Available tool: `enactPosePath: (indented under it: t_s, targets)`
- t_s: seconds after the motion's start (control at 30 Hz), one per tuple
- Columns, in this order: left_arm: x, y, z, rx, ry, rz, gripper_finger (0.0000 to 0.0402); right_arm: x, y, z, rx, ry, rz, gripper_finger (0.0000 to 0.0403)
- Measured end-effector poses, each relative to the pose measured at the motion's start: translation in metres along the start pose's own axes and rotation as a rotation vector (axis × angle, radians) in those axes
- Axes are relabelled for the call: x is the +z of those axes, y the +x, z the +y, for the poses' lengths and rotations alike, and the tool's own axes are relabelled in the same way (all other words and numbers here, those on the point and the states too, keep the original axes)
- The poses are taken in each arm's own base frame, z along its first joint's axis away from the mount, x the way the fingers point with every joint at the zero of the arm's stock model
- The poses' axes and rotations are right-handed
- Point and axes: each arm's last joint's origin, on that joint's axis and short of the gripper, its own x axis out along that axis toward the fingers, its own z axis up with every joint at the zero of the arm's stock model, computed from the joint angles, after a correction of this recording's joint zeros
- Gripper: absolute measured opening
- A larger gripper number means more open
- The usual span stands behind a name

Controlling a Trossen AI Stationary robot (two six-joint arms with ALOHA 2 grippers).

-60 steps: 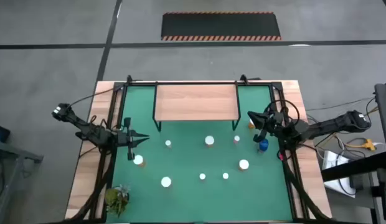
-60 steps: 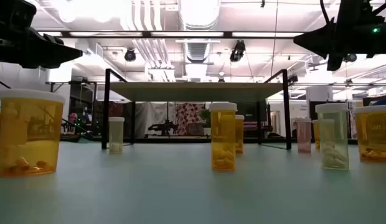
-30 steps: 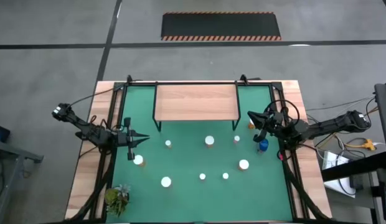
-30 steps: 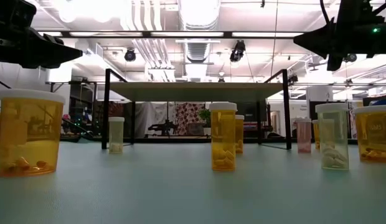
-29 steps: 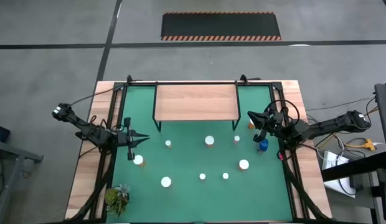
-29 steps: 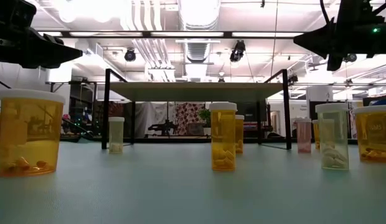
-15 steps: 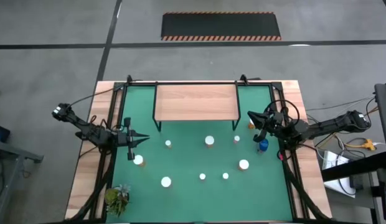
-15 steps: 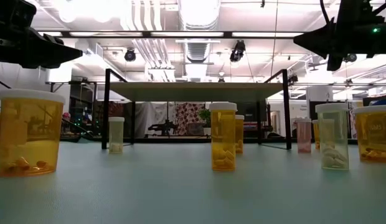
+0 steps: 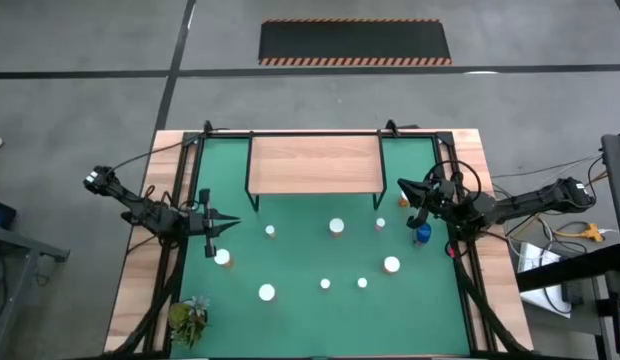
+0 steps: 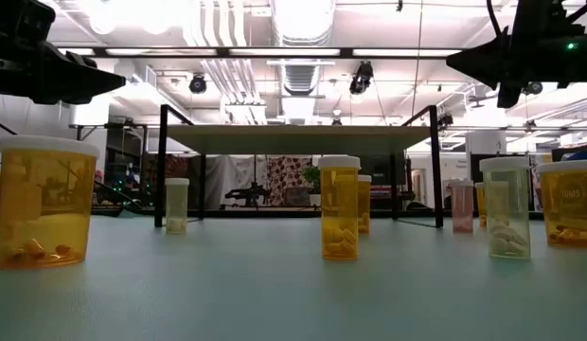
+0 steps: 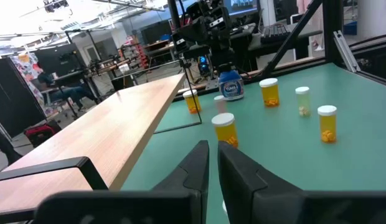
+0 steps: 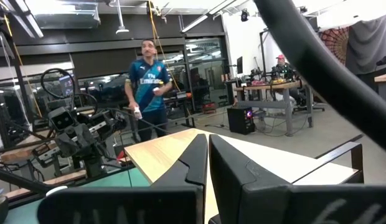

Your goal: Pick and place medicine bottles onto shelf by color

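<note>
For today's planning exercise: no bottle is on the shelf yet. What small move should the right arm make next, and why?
Probably open the right gripper and lower it toward the blue bottle. That gripper is shut, empty and raised; the blue bottle stands close to it, and the shelf is bare.

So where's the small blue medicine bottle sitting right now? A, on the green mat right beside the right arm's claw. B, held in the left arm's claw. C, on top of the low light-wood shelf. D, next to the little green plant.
A: in the high view the small blue medicine bottle stands on the green mat just beside the right claw, while the low light-wood shelf carries nothing.
</note>
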Motion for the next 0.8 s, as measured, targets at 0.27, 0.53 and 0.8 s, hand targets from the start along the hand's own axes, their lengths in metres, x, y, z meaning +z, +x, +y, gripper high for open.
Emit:
enactPosePath:
  t_s: [0.27,0.53,0.8]
  targets:
    - [0.0,0.0,0.0,0.0,0.0,0.0,0.0017,0.0001,0.0,0.0,0.0,-0.001,0.0,0.0009]
    - [0.0,0.0,0.0,0.0,0.0,0.0,0.0017,0.0001,0.0,0.0,0.0,-0.001,0.0,0.0009]
    - [0.0023,-0.0004,0.0034,0.082,0.21,0.016,0.0017,0.0028,0.0011,-0.0001,-0.015,0.067,-0.003,0.0009]
